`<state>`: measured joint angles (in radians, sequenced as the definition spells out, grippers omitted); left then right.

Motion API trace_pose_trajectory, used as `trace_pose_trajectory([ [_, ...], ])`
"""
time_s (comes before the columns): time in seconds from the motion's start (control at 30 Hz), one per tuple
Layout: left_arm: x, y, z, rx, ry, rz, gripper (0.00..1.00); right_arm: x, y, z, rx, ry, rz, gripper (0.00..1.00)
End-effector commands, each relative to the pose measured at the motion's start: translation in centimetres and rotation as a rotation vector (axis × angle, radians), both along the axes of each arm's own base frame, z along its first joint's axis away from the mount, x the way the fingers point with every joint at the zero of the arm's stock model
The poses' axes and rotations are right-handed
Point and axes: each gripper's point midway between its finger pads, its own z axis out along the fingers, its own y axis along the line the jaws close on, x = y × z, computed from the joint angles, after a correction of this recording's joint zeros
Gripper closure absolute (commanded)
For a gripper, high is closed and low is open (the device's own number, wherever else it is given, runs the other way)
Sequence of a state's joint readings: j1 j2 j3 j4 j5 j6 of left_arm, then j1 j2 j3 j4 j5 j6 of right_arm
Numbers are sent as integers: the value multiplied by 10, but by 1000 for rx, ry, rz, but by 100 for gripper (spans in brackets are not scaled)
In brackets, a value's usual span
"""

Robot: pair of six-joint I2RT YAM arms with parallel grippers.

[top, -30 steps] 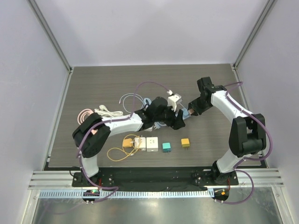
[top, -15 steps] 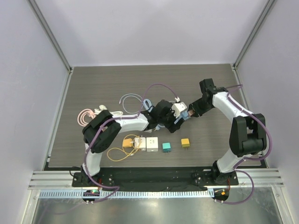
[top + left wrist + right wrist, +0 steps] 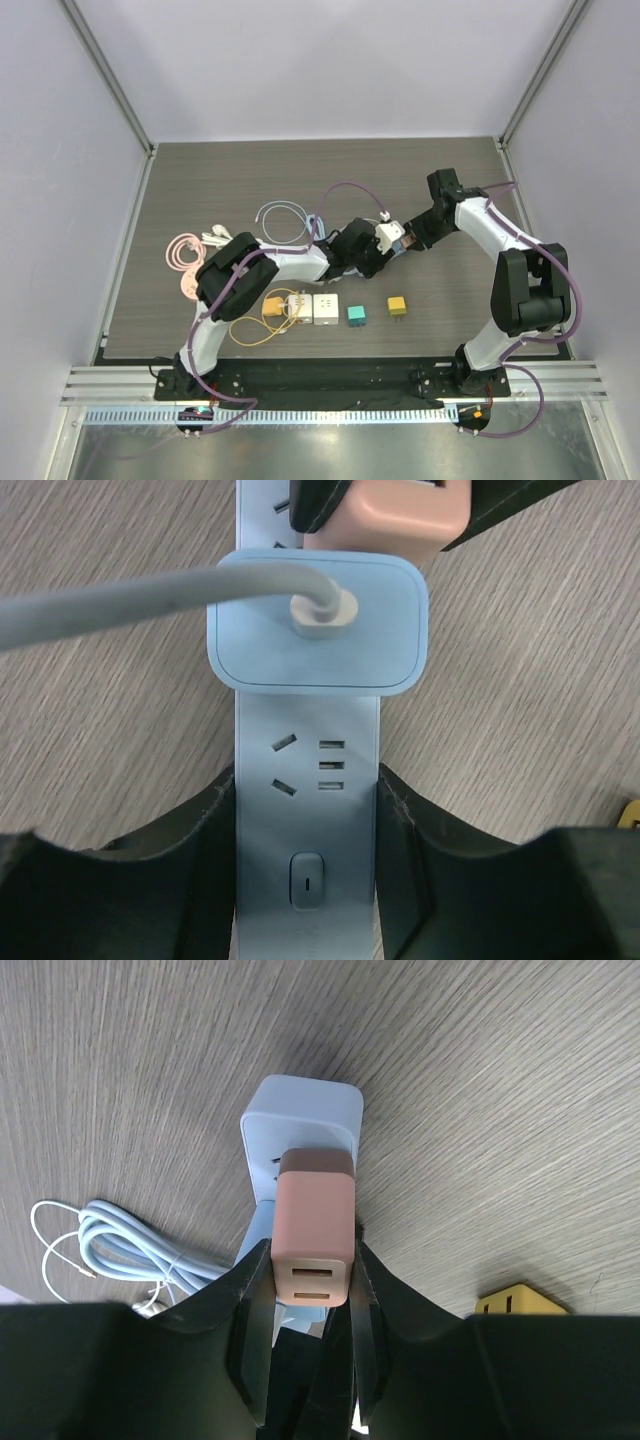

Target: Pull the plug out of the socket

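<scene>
Clamping blue power strip (image 3: 305, 780) in left gripper (image 3: 306, 815); pinching pink plug (image 3: 315, 1225) in right gripper (image 3: 311, 1295), elbows bent inward; free table (image 3: 250, 170) far side.

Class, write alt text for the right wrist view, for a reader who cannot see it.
The right pincer grips a pink plug over a pale blue power strip on a wood-grain table. A coiled cable lies left, a yellow adapter lower right.
</scene>
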<state>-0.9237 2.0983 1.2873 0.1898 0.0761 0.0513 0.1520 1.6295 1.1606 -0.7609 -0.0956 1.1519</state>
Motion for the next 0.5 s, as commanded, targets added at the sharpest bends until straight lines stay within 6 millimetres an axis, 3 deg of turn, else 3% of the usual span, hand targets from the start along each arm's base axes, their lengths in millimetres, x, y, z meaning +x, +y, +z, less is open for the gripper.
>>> trace_pose_trajectory([
  [0.0,6,2,-8,27,4,48,80,1,13,23,74,-57,25,99],
  [0.13,5,4,-19,78,50,68,100,1,12,30,70,-79,19,99],
  [0.27,2,6,-35,137,83,68,100,4,10,46,70,-122,3,99],
  [0.47,7,19,-38,181,44,123,100,17,5,89,68,-200,-22,99],
])
